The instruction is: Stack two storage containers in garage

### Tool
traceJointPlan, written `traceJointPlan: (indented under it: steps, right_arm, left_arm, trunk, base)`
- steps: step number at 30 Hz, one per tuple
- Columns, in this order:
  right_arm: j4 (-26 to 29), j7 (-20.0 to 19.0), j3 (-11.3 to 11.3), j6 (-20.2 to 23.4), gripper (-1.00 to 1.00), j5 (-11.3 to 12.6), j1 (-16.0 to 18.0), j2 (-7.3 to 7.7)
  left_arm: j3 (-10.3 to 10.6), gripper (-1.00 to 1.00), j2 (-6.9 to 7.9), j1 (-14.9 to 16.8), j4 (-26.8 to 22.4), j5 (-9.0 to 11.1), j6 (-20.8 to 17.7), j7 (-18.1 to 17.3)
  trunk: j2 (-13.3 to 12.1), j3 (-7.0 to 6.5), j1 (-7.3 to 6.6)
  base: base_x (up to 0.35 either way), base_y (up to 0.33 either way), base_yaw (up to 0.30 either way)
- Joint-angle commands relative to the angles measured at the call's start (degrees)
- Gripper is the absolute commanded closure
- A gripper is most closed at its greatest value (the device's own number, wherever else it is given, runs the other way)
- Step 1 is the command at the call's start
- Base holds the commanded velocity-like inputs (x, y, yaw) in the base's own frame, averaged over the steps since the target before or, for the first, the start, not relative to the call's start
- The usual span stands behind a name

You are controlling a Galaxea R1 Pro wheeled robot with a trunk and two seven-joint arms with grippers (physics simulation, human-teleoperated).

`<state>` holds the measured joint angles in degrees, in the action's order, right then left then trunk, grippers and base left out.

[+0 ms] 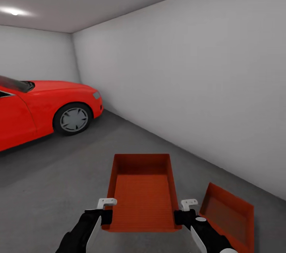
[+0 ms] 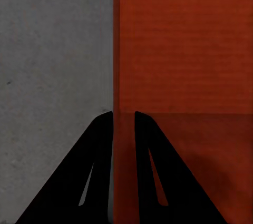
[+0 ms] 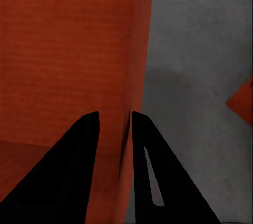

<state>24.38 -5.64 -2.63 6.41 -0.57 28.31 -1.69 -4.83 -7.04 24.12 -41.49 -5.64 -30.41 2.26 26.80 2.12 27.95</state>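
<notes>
**Holding one bin over the garage floor, second bin lying at 4 o'clock**

Gripping the held storage container from both sides: left gripper pinches its left wall, right gripper its right wall, both near the close end. Left wrist view: the fingers straddle the thin red-orange wall, closed on it. Right wrist view: same, fingers clamped on the wall edge. Bin sits open side up, ribbed bottom visible, roughly level, at 6 o'clock in the head view.

Second storage container lies at 4 o'clock, just beside the right gripper, on the dark grey floor near the pale wall. Cannot tell whether it lies flat.

Red car parked at 9 o'clock, well apart from both bins.
</notes>
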Motion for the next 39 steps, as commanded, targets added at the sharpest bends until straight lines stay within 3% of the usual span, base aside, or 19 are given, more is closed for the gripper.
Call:
traceJointPlan:
  steps: [1, 18, 39]
  right_arm:
    - [-0.1, -0.2, -1.4, 0.4, 1.00, 0.5, 0.0, -1.83]
    - [-0.1, -0.2, -1.4, 0.4, 1.00, 0.5, 0.0, -1.83]
    - [-0.3, -0.2, -1.4, 0.4, 1.00, 0.5, 0.0, -1.83]
  left_arm:
    - [0.5, 1.00, -0.52, 0.0, -0.2, 1.2, 4.1, 0.1]
    - [0.6, 1.00, -0.52, 0.0, -0.2, 1.2, 4.1, 0.1]
    - [0.5, 1.00, -0.52, 0.1, -0.1, 1.2, 4.1, 0.1]
  trunk:
    - [0.1, 0.11, 0.03]
    - [0.1, -0.25, 0.03]
    - [0.1, -0.69, 0.03]
  base:
    - [0.002, -0.001, -0.295]
    - [0.029, 0.000, -0.295]
    - [0.292, -0.010, -0.295]
